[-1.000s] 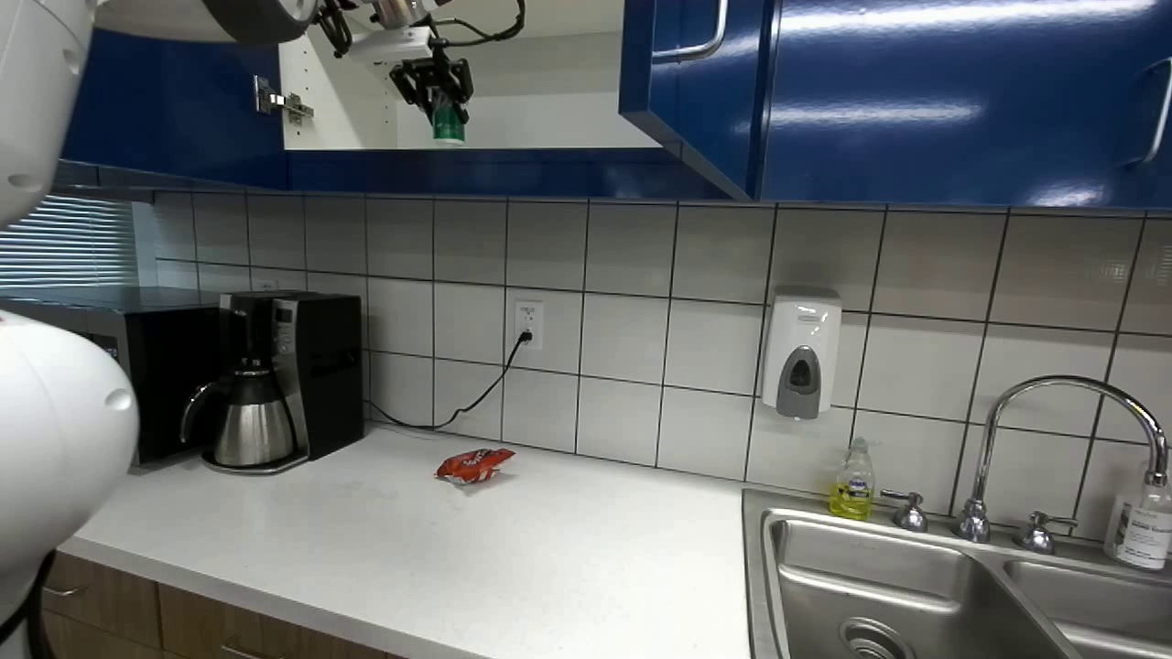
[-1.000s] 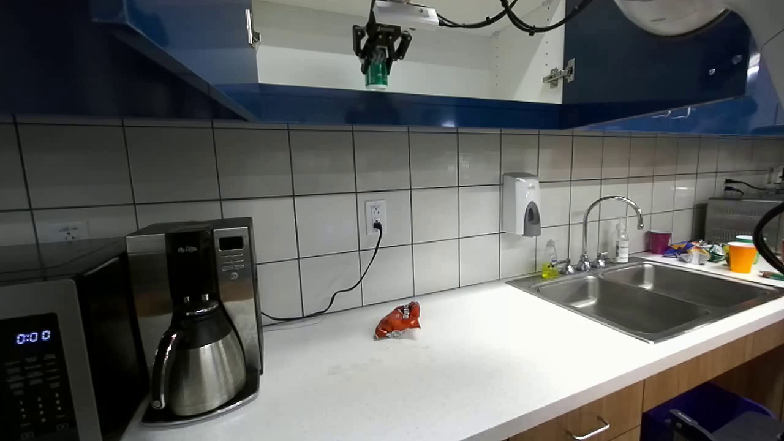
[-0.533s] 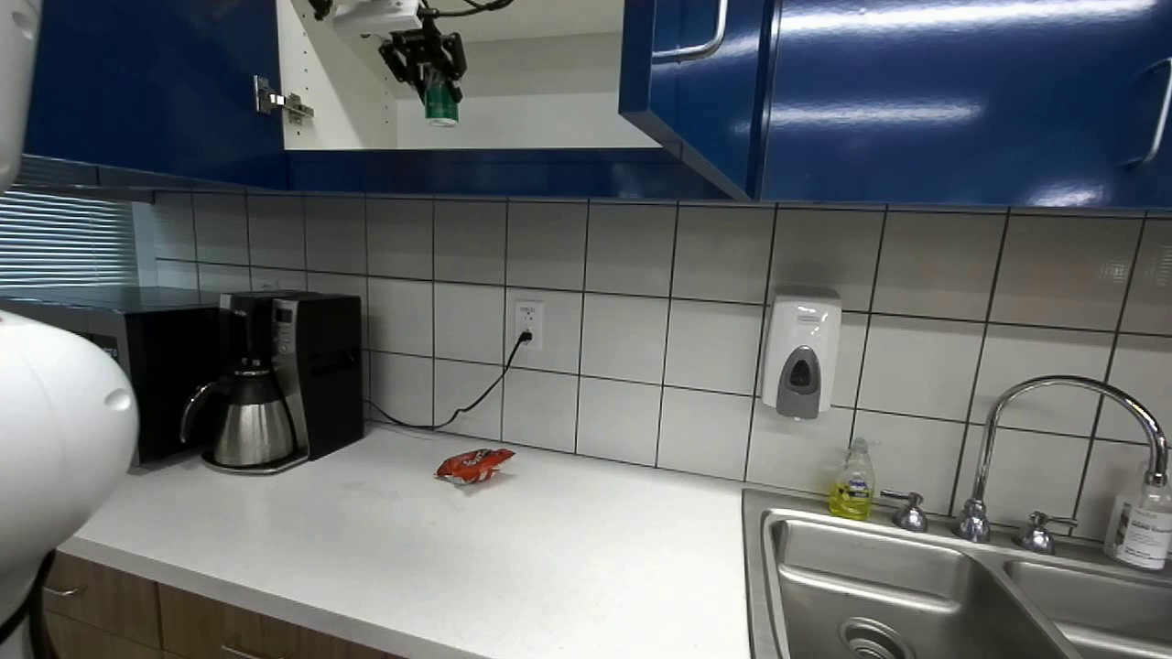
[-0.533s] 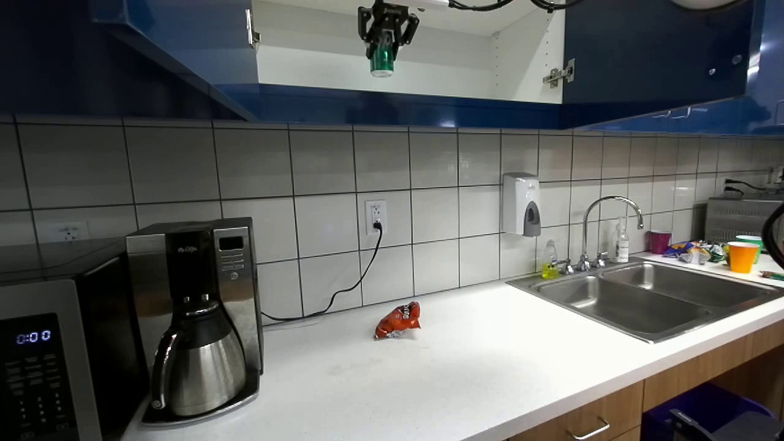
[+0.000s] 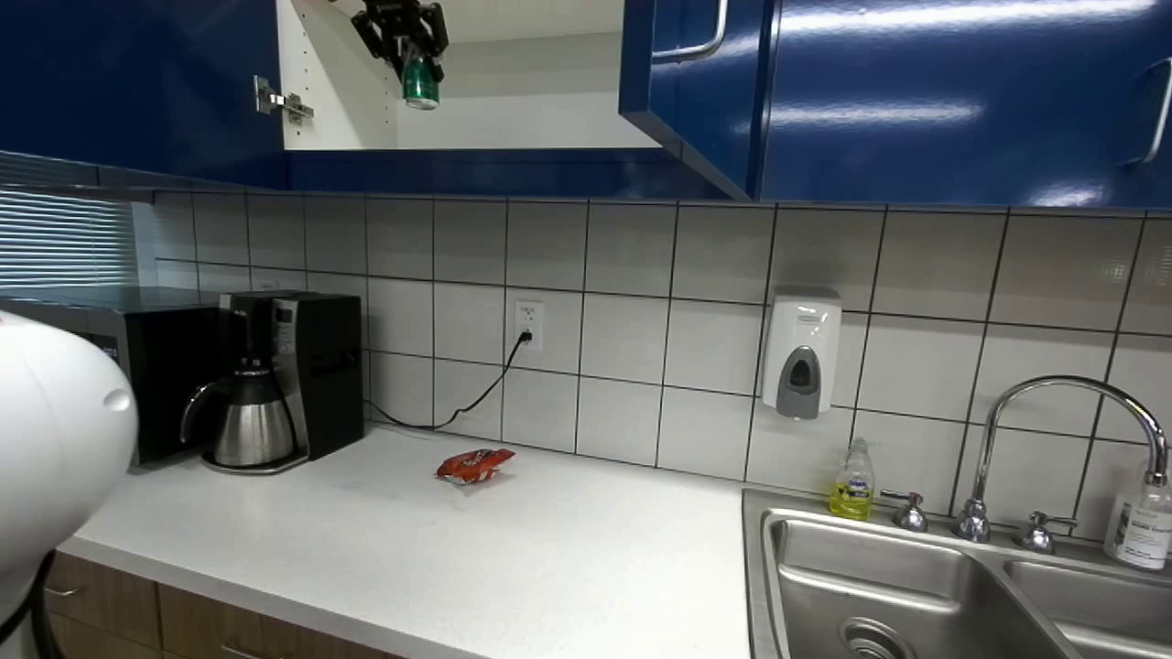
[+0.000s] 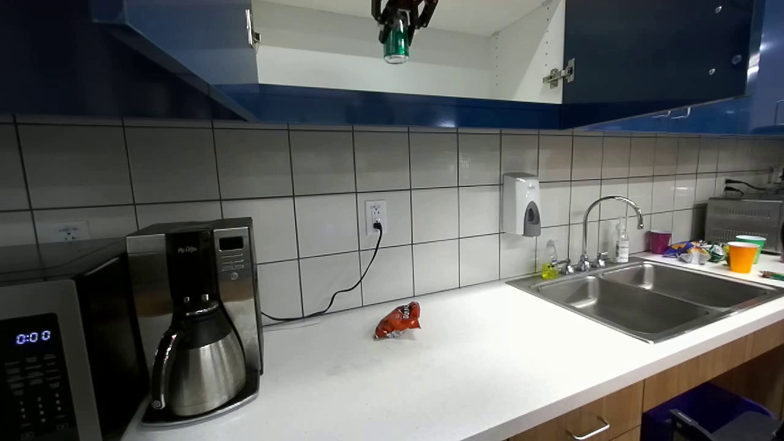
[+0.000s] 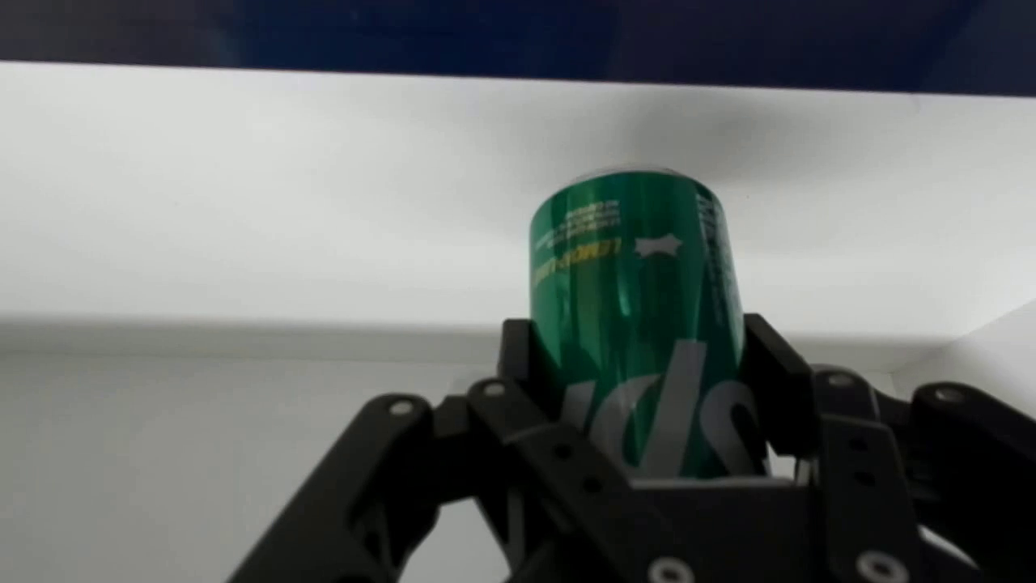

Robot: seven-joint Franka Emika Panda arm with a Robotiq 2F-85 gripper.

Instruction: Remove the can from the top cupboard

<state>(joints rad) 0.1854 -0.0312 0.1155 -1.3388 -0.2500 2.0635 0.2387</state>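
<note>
The green can (image 5: 420, 90) is in my gripper (image 5: 420, 70), in front of or within the open top cupboard (image 5: 494, 172). Both show in an exterior view, with the can (image 6: 396, 50), the gripper (image 6: 397, 35) and the cupboard's blue lower edge (image 6: 429, 111). The can hangs below the fingers, slightly tilted, apart from the shelf. In the wrist view the two black fingers (image 7: 639, 356) press on both sides of the can (image 7: 635, 283); its upper part is hidden by the gripper. The pale shelf (image 7: 283, 202) lies behind it. How deep inside it is, I cannot tell.
Open blue doors (image 5: 705, 82) flank the cupboard opening on both sides. Below are the white counter (image 6: 490, 355), a red packet (image 6: 398, 320), a coffee maker (image 6: 202, 343), a microwave (image 6: 55, 343) and a sink (image 6: 649, 300). A soap dispenser (image 5: 802, 352) hangs on the tiles.
The gripper and the held can have risen, moving left in an exterior view and right in an exterior view. Much of the arm has left both exterior views. The grip has not changed.
</note>
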